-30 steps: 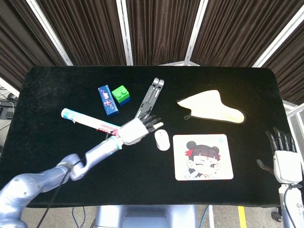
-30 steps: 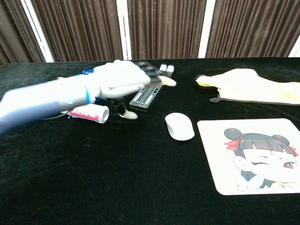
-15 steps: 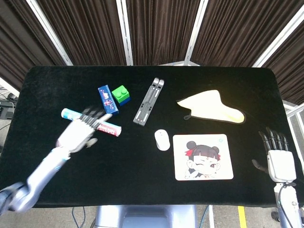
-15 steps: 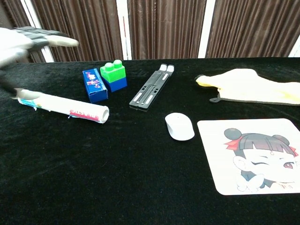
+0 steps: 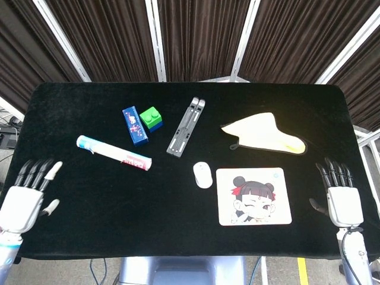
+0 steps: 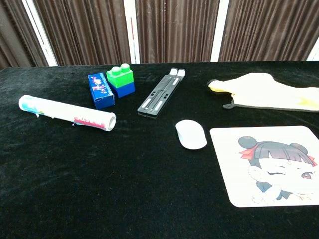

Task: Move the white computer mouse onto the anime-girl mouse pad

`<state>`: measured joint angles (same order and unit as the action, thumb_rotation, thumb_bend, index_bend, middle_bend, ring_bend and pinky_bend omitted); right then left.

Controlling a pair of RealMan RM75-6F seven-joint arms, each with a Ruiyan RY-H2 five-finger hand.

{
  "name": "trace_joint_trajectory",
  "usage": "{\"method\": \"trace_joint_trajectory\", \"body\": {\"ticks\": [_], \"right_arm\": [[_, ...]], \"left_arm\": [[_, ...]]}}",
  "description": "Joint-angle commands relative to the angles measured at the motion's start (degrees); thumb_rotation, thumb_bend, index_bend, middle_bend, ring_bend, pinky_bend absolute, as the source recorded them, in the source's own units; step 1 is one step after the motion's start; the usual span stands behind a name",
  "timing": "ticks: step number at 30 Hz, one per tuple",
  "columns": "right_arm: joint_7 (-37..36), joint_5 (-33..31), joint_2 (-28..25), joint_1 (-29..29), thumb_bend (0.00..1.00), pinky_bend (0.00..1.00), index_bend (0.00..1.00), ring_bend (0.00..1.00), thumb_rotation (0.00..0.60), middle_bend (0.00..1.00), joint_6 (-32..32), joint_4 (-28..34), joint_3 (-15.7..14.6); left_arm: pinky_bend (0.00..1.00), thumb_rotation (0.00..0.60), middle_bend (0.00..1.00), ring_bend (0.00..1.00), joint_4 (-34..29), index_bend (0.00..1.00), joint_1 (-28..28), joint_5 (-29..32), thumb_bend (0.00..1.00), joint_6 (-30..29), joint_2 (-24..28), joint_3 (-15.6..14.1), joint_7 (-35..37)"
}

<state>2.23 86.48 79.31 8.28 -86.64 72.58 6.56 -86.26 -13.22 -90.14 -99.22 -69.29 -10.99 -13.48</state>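
Note:
The white computer mouse (image 5: 202, 174) (image 6: 191, 134) lies on the black table just left of the anime-girl mouse pad (image 5: 254, 196) (image 6: 266, 164), touching neither hand. My left hand (image 5: 25, 200) hovers at the table's near left corner, fingers spread and empty, far from the mouse. Over at the near right edge my right hand (image 5: 340, 197) also holds nothing, its fingers apart. The chest view shows neither hand.
A rolled white tube (image 5: 113, 152), a blue box (image 5: 135, 124), a green-and-blue block (image 5: 152, 117), and a black folded stand (image 5: 186, 127) lie left of and behind the mouse. A yellow cloth (image 5: 266, 133) lies behind the pad.
My left hand has drawn back from beside the mouse to the near left corner of the table. The right hand shifted slightly. The mouse has not moved.

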Motion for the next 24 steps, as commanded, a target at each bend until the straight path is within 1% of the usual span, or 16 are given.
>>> {"method": "trace_joint_trajectory", "body": {"ticks": [1,7,11,14,19,24], "right_arm": [[1.12,0.32,0.28,0.75,0.11,0.0,0.09,0.0,0.6,0.0,0.03,0.12,0.47],[4.58,1.25,1.05,3.93,0.0,0.0,0.09,0.0,0.6,0.0,1.98,0.75,1.69],[7.56,3.1,2.47,7.89,0.0,0.0,0.09,0.0,0.6,0.0,4.03,1.36,2.93],[8.22,4.15,4.83,11.53,0.0,0.0,0.09,0.0,0.6,0.0,6.23,-0.26,3.98],[10.26,3.09,8.65,16.2,0.0,0.0,0.09,0.0,0.6,0.0,10.97,-3.46,5.27],[11.86,2.33,11.57,19.6,0.0,0.0,0.09,0.0,0.6,0.0,14.09,-4.6,5.84]], "left_arm": [[0.0,0.6,0.0,0.0,2.75,0.02,2.68,-0.61,0.22,-2.01,-0.99,-0.27,1.46],[0.0,0.6,0.0,0.0,5.51,0.0,3.84,-0.33,0.22,-1.35,-1.9,1.28,4.55],[0.0,0.6,0.0,0.0,6.44,0.0,3.97,-0.81,0.22,-0.6,-2.01,2.21,6.12],[0.0,0.6,0.0,0.0,6.76,0.0,4.18,-1.36,0.22,-0.26,-1.99,2.9,7.38],[0.0,0.6,0.0,0.0,6.99,0.0,4.55,-1.95,0.22,0.37,-1.81,3.82,8.29],[0.0,0.6,0.0,0.0,7.16,0.0,4.91,-2.26,0.22,1.0,-1.69,4.7,8.9]]}}
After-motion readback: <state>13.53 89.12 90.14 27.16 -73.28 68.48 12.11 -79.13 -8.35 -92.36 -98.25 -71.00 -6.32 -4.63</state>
